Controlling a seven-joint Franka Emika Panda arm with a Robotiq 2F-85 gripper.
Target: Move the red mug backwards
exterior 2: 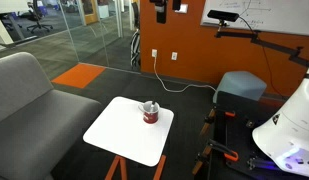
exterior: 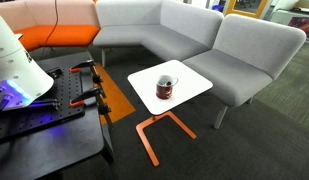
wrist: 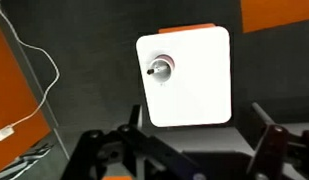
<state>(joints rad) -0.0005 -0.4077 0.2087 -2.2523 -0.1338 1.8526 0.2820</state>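
The red mug (exterior: 166, 88) stands upright on the small white square tabletop (exterior: 194, 82), near one edge. It shows in both exterior views, here too (exterior 2: 150, 113), on the tabletop (exterior 2: 119, 135). In the wrist view the mug (wrist: 161, 68) is seen from high above, with its pale inside and small handle, on the tabletop (wrist: 199, 90). My gripper (wrist: 194, 135) hangs far above the table. Its two dark fingers are wide apart with nothing between them. The gripper itself is out of view in the first exterior view but shows at the top edge of the second.
The table stands on an orange metal frame (exterior: 154, 135) on dark carpet. A grey sectional sofa (exterior: 194, 30) wraps around it. The white robot body (exterior: 14, 60) and a black bench with clamps (exterior: 79, 85) stand beside it. A white cable (wrist: 34, 70) lies on the floor.
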